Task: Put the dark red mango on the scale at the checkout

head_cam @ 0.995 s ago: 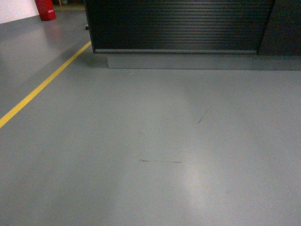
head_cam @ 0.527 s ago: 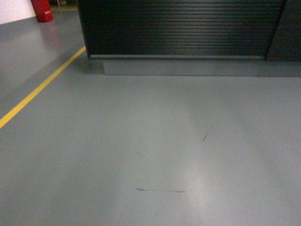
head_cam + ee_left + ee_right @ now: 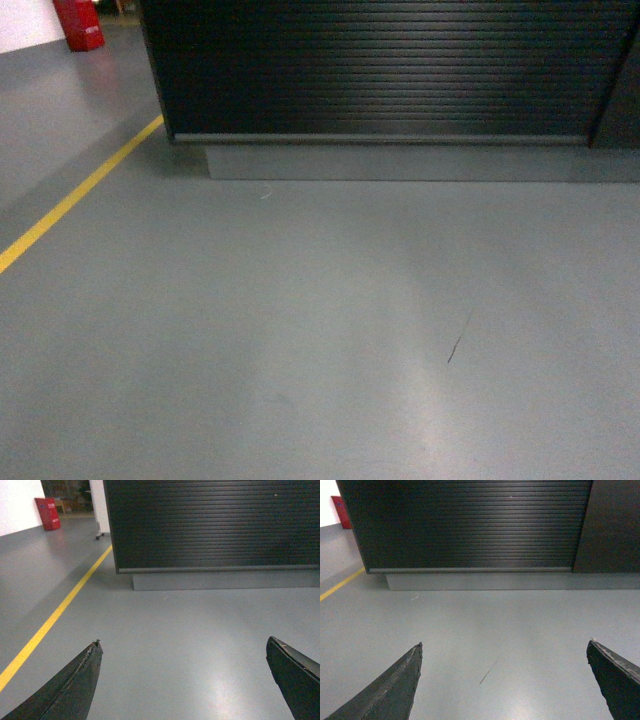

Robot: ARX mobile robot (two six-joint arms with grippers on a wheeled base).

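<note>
The checkout (image 3: 380,70) shows only its ribbed black front panel, filling the top of the head view and standing ahead in both wrist views (image 3: 215,525) (image 3: 470,525). Its top is out of view. The dark red mango and the scale are out of view. My left gripper (image 3: 182,647) is open, its two dark fingertips wide apart over bare grey floor. My right gripper (image 3: 504,647) is open too, with nothing between its fingers. Neither gripper shows in the head view.
A grey plinth (image 3: 400,162) runs under the counter front. A yellow floor line (image 3: 70,200) slants away on the left. A red box (image 3: 78,24) stands far left by a white wall. A smooth black panel (image 3: 615,525) adjoins the counter on the right.
The counter front has grown larger and lower in the head view, and the floor scuff marks have slid toward the bottom: the base has rolled closer to the checkout.
</note>
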